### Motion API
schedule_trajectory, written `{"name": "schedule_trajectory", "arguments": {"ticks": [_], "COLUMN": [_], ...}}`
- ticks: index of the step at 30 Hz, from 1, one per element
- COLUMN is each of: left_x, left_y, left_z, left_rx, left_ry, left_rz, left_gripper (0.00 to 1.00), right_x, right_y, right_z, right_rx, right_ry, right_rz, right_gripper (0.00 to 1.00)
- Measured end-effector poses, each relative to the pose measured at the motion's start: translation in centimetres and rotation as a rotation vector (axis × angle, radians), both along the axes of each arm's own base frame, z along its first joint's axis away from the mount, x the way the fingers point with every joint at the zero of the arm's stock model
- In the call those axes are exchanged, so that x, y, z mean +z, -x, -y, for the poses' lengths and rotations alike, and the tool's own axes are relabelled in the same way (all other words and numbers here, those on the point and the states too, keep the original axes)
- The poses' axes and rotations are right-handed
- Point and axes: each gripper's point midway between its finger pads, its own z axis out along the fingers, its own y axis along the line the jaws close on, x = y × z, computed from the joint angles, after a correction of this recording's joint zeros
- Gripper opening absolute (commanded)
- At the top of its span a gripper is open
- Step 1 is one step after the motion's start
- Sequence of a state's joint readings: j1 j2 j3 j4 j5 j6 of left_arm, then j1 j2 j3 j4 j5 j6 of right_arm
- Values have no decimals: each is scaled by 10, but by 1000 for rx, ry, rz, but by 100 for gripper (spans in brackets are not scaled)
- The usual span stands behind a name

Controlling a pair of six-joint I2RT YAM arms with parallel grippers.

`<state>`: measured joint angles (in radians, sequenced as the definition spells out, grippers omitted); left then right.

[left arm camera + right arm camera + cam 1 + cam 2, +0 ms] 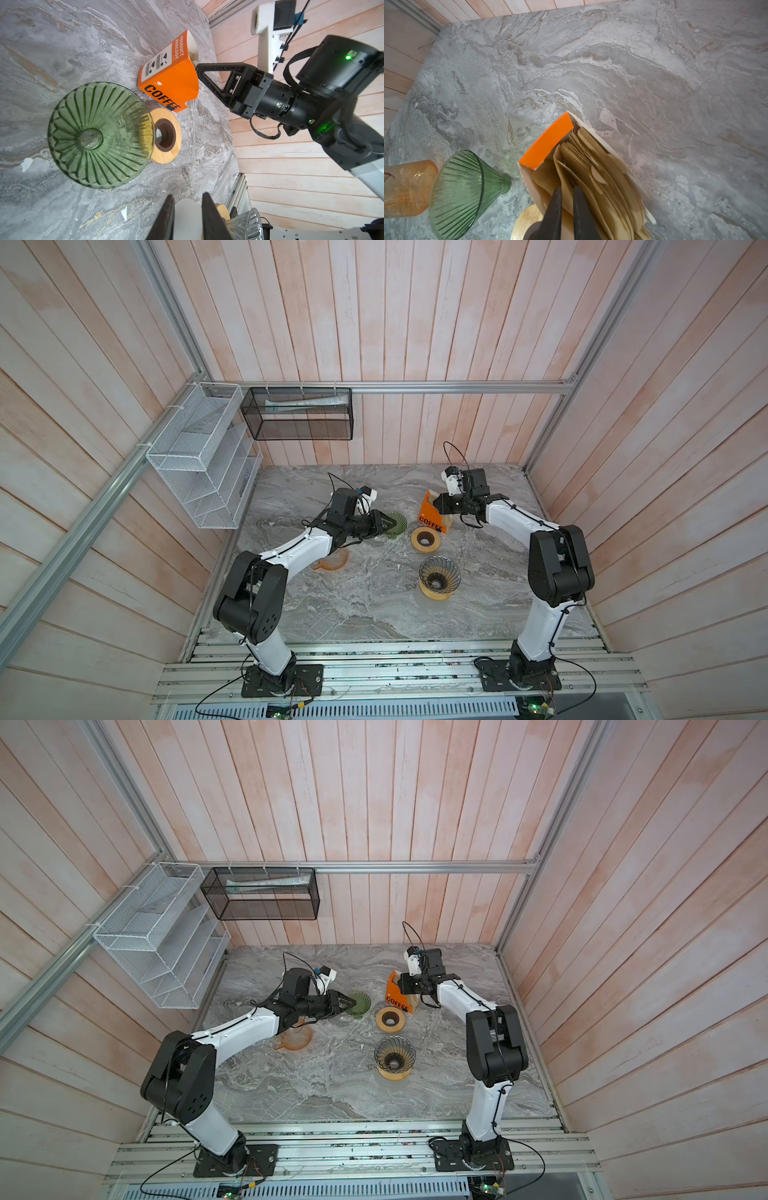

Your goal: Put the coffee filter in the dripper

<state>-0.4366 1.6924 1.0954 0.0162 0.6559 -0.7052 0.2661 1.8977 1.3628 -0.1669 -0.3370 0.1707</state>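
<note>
An orange box [546, 143] marked COFFEE stands open at the back of the marble table, packed with tan coffee filters [591, 166]. My right gripper [568, 191] reaches into it from above, its fingers nearly together on one filter sheet. A green glass dripper [99, 135] stands upright beside the box. My left gripper [187, 199] hovers next to its rim [397, 524], not touching it. The jaws stand partly apart around a pale rounded shape that I cannot identify. A clear glass dripper [439, 576] sits upright on a wooden base nearer the front.
A wooden ring [425, 538] lies between the box and the clear dripper. An orange glass cup [332, 562] sits partly under my left forearm. Wire baskets [199, 456] hang on the left and back walls. Wooden walls enclose the table closely on three sides.
</note>
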Motion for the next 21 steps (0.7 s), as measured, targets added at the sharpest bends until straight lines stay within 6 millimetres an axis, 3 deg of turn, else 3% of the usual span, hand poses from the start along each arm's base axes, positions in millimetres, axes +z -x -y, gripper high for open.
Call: {"name": "schedule_trajectory", "arguments": {"ticks": [5,11,21], "left_x": [0,-1,-3], "left_y": [0,-1,-2], "left_z": [0,-1,-1], "left_rx": [0,2,2], "left_ry": [0,0,0], "left_rz": [0,-4,-4], "left_gripper": [27,27,27], "right_x": [-5,-3,1], "right_y": [1,0,-2], "right_z": [0,-1,-3], "right_rx": [1,9,11], "right_ry": [4,8,10], "right_rz": [-15,-9,1], "right_gripper": [12,0,0]}}
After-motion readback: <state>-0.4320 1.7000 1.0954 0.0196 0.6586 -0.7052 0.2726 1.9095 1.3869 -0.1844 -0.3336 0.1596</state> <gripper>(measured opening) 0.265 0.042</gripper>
